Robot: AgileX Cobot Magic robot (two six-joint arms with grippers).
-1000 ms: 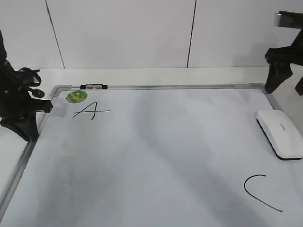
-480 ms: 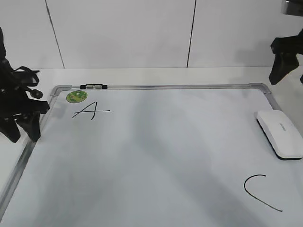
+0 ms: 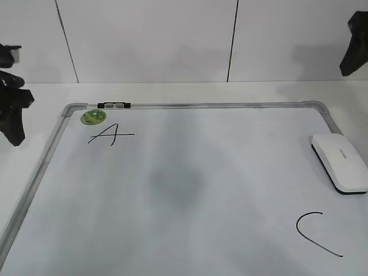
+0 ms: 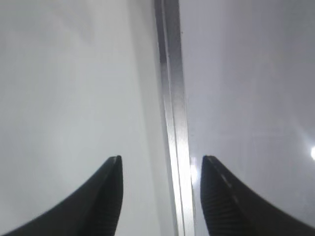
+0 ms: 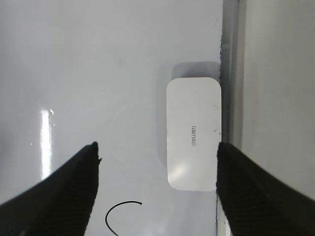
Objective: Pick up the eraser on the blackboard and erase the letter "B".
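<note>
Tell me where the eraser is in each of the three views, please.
Exterior view: the eraser lies at the right edge, on the board, above the "C".
Left wrist view: not in it.
Right wrist view: right of centre, beside the board's frame.
Shared landmark: the "C".

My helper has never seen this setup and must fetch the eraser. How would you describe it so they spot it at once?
Start at the big white blackboard with its silver-grey frame and follow its right edge. The eraser lies flat there, just inside the frame, above the hand-drawn "C". It is the only solid white block with a thin black base; the green sticker and small marker sit at the far-left corner.
</note>
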